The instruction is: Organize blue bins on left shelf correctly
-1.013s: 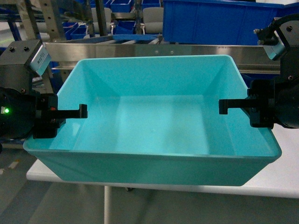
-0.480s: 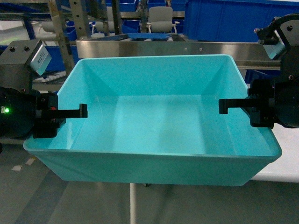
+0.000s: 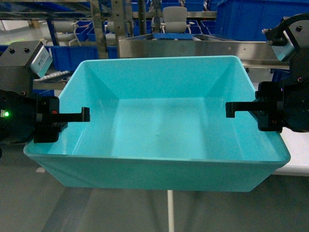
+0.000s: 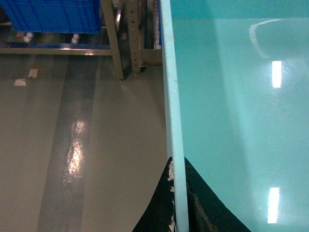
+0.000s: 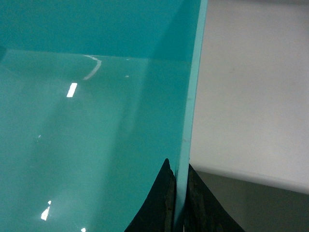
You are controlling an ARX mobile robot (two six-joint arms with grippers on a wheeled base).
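Observation:
A light turquoise blue bin [image 3: 159, 121] hangs in the air, filling the middle of the head view, empty inside. My left gripper [image 3: 63, 116] is shut on its left wall; the left wrist view shows black fingers [image 4: 157, 212] pinching the rim on both sides, with the bin [image 4: 231, 96] to the right. My right gripper [image 3: 256, 108] is shut on the right wall, and its fingers [image 5: 157, 203] clamp the rim of the bin [image 5: 96, 121]. Behind the bin runs a shiny rail of the left shelf [image 3: 193, 47], with steel uprights [image 3: 99, 19].
Dark royal-blue ribbed bins [image 3: 260, 19] sit on the rack at the back; another dark blue bin [image 4: 48, 14] stands by a steel upright [image 4: 112, 38]. A white table [image 3: 294, 159] edge lies under the bin's right end, also the table [image 5: 251, 87]. Grey floor lies below.
The background has slid right: the table, its leg and the steel rail all shifted rightward while the bin and both grippers keep the same pose in view.

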